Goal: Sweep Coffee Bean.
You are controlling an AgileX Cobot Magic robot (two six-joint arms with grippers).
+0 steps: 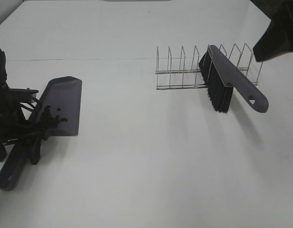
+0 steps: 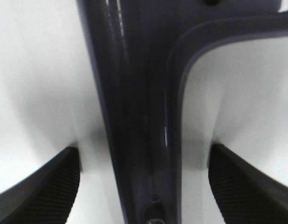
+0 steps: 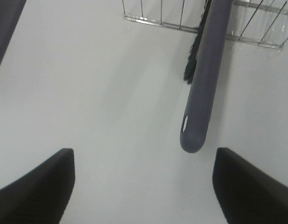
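Observation:
A grey-purple dustpan (image 1: 63,97) lies on the white table at the left. Several tiny dark coffee beans (image 1: 51,115) sit in it near the handle end. My left gripper (image 1: 36,137) is open, its fingers on either side of the dustpan handle (image 2: 139,116) without closing on it. A grey-purple brush (image 1: 239,84) with black bristles (image 1: 217,92) leans in a wire rack (image 1: 182,73) at the right. My right gripper (image 1: 267,47) is open and empty, high above the table to the right of the brush; in the right wrist view the gripper (image 3: 144,186) is short of the brush handle's tip (image 3: 195,135).
The wire rack has several upright dividers and stands at the back right of the table. A thin seam line runs across the table behind the dustpan. White table surface (image 1: 146,166) lies between the dustpan and the brush.

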